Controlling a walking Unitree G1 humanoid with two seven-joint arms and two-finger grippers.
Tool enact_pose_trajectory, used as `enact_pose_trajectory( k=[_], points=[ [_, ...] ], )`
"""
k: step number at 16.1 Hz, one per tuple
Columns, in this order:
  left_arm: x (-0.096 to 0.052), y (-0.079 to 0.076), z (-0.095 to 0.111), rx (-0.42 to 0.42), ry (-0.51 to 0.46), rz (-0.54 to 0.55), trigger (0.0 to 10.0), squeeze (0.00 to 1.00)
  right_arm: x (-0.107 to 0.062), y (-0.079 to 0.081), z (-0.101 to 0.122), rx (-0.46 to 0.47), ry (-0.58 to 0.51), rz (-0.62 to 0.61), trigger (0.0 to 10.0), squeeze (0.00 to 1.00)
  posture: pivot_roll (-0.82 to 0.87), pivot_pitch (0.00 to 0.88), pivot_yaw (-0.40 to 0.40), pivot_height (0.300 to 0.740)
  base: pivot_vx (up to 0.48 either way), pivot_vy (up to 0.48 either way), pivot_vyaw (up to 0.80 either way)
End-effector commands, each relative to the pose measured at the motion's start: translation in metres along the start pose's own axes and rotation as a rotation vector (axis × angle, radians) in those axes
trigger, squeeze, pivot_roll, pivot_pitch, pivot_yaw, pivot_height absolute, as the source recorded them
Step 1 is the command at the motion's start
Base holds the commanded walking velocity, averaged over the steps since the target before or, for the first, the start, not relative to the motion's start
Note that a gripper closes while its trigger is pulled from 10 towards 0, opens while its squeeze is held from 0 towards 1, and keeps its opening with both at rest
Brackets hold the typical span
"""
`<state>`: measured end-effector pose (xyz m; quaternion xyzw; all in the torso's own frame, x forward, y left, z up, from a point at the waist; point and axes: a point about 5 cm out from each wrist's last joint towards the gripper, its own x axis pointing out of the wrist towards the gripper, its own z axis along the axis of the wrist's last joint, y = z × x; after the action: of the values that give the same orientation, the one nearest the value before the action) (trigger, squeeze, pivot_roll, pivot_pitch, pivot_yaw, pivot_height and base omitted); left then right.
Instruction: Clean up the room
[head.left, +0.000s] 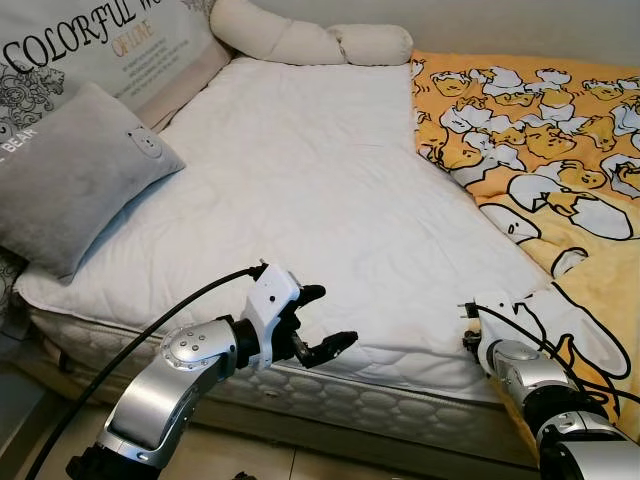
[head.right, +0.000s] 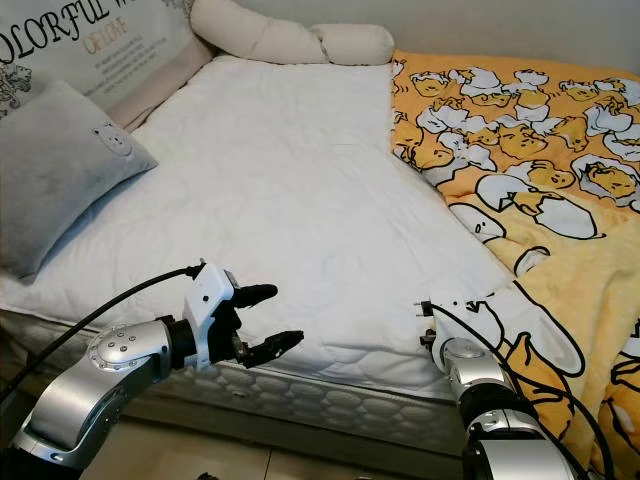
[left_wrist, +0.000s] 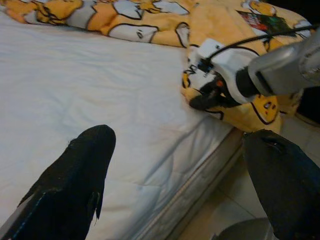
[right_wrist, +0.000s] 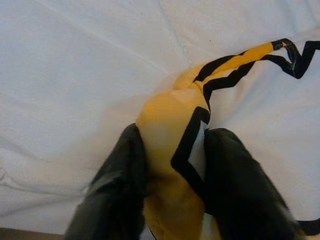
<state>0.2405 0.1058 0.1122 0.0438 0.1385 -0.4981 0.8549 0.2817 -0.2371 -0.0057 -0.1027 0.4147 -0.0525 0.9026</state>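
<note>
A yellow blanket (head.left: 540, 150) printed with cartoon eggs covers the right side of the white mattress (head.left: 300, 180). Its near corner hangs over the bed's front edge. My right gripper (right_wrist: 175, 137) is shut on a fold of that corner, with yellow fabric pinched between the black fingers (right_wrist: 125, 170). In the left eye view this gripper (head.left: 470, 325) sits at the front edge of the bed. My left gripper (head.left: 335, 317) hovers open over the mattress's front edge, to the left of the blanket, holding nothing. The left wrist view looks across the sheet to the right gripper (left_wrist: 205, 100) on the blanket (left_wrist: 225, 20).
A grey bear pillow (head.left: 70, 175) leans at the bed's left side against a printed headboard cushion (head.left: 90, 45). A cream bolster (head.left: 310, 40) lies along the far edge. Tiled floor (head.left: 300, 460) runs below the mattress front.
</note>
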Motion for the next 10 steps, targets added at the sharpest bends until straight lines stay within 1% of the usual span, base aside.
enact_pose_trajectory(
  k=[1,4,6,7,8,9,10],
  points=[
    [0.0,0.0,-0.002,0.002,0.022,-0.015,10.0,0.0,0.0,-0.002,0.006,0.023,-0.017,0.003,0.0,0.0,-0.08,0.0,0.032,0.74,0.0,0.0,0.0],
    [0.002,0.001,-0.003,0.001,0.025,-0.023,10.0,0.0,0.0,-0.003,0.005,0.034,-0.025,0.01,0.0,0.0,-0.09,0.0,0.038,0.74,0.0,0.0,0.0],
    [0.004,0.0,-0.003,0.008,0.025,-0.031,10.0,0.0,-0.002,-0.001,0.007,0.029,-0.054,0.076,0.0,0.0,-0.08,0.0,0.027,0.74,0.0,0.0,0.0],
    [0.004,-0.001,-0.001,0.01,0.021,-0.031,10.0,0.0,-0.004,0.008,0.012,0.024,-0.109,0.191,0.0,0.0,-0.08,0.0,0.025,0.74,0.0,0.0,0.0],
    [0.003,-0.001,-0.001,0.007,0.017,-0.028,10.0,0.0,-0.011,0.023,0.015,-0.003,-0.167,0.369,0.0,0.0,-0.08,0.0,0.023,0.74,0.0,0.0,0.0],
    [0.002,-0.001,-0.001,0.007,0.018,-0.028,10.0,0.0,-0.017,0.031,0.015,-0.028,-0.192,0.472,0.0,0.0,-0.08,0.0,0.023,0.74,0.0,0.0,0.0],
    [0.001,-0.001,-0.002,0.008,0.024,-0.03,10.0,0.0,-0.033,0.045,0.01,-0.105,-0.226,0.671,0.0,0.0,-0.07,0.0,0.016,0.74,0.0,0.0,0.0]
  ],
)
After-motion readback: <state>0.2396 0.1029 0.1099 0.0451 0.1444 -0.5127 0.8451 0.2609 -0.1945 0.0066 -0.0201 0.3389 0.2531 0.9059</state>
